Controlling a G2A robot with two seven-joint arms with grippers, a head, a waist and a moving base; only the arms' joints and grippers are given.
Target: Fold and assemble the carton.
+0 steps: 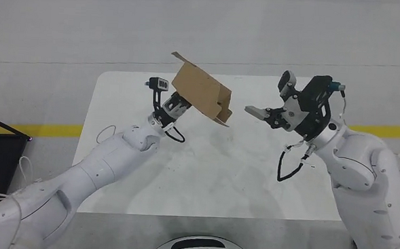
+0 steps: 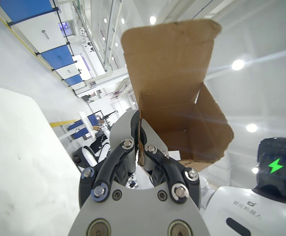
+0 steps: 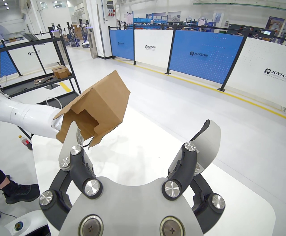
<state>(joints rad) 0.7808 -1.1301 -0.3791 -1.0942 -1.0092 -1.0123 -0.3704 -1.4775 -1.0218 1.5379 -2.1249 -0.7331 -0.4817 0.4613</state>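
white bench (image 1: 218,173) in a factory hall. over its far edge your left gripper (image 2: 138,125) pinches one wall of the carton (image 1: 202,90), held aloft; your right gripper (image 3: 139,129) hangs spread, apart from it. the card looks light, thin and easily creased: take a flap (image 2: 167,55) near its fold.

Factory hall; blue-and-white partition panels (image 3: 201,55), yellow floor lines (image 3: 245,100), black shelving rack (image 3: 38,83), ceiling lamps (image 2: 238,64)
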